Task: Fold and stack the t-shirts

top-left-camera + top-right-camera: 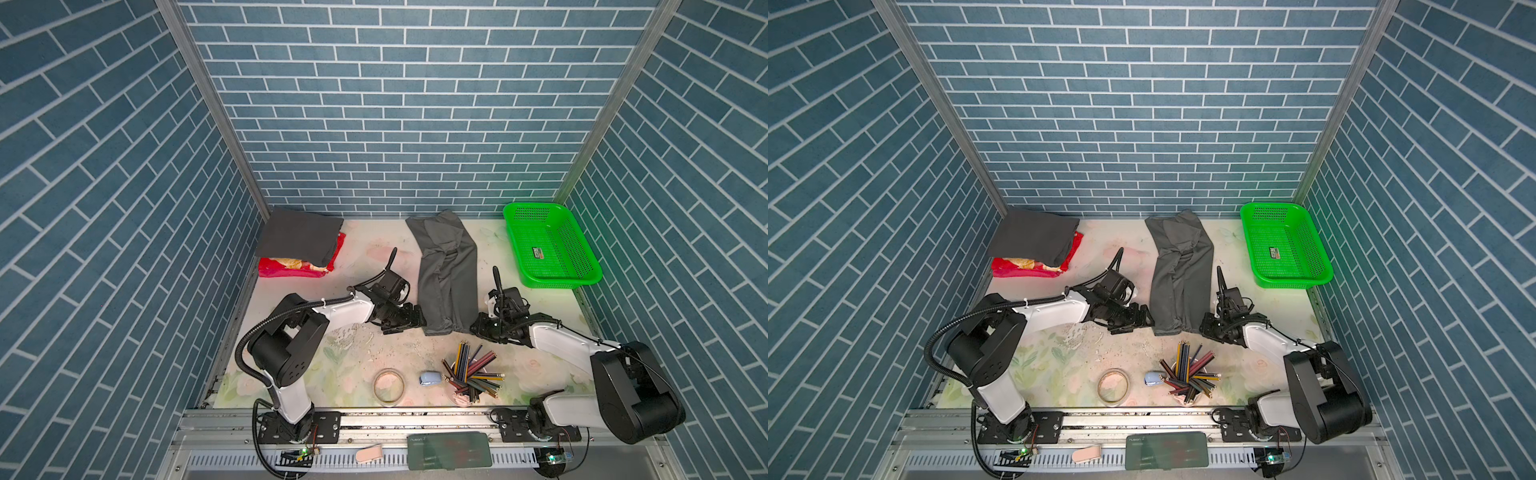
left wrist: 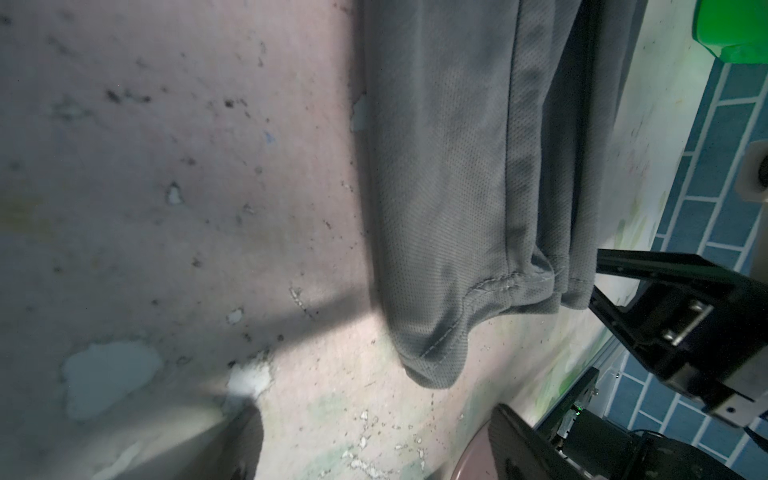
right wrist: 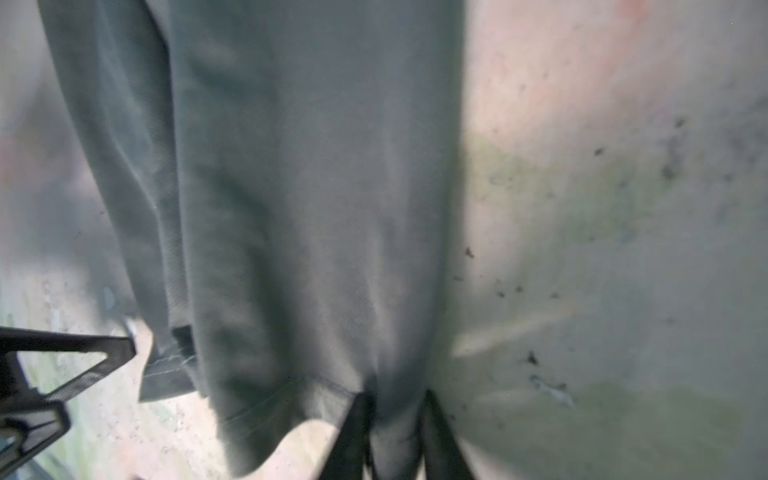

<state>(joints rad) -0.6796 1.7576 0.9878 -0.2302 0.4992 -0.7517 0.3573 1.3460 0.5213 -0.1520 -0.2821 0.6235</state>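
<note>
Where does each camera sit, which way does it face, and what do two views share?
Top views: high over the front rail, looking down at the table; left arm and right arm show, left gripper and right gripper flanking the near hem of the grey t-shirt.
Left wrist: on the left arm, low, facing the hem; own open fingers show, and the right gripper beyond.
Right wrist: on the right arm, looking along the shirt; own fingers pinch the hem.
Shared: both wrist views show the hem and the opposite gripper.

Folded t-shirt on folded cloth far left; other t-shirt middle; basket far right
</note>
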